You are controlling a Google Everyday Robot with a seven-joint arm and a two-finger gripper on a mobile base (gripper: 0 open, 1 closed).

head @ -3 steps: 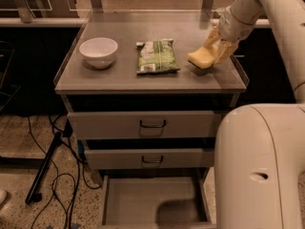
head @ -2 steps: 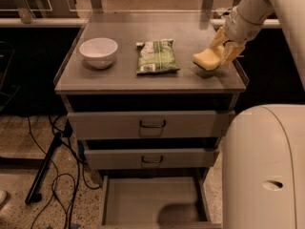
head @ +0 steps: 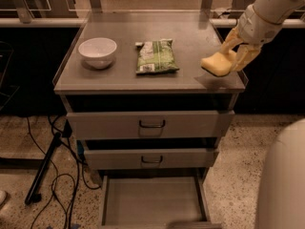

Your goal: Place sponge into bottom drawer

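Above countertop's (head: 190,37) right edge, pincer (head: 228,61) grips sponge (head: 216,64); bottom drawer (head: 152,202) stands open.

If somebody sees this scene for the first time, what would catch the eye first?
First, the gripper at the right, closed on the pale yellow sponge just above the right edge of the cabinet top. Next, the bottom drawer, pulled open below the two upper ones. A white bowl and a green packet sit on the top.
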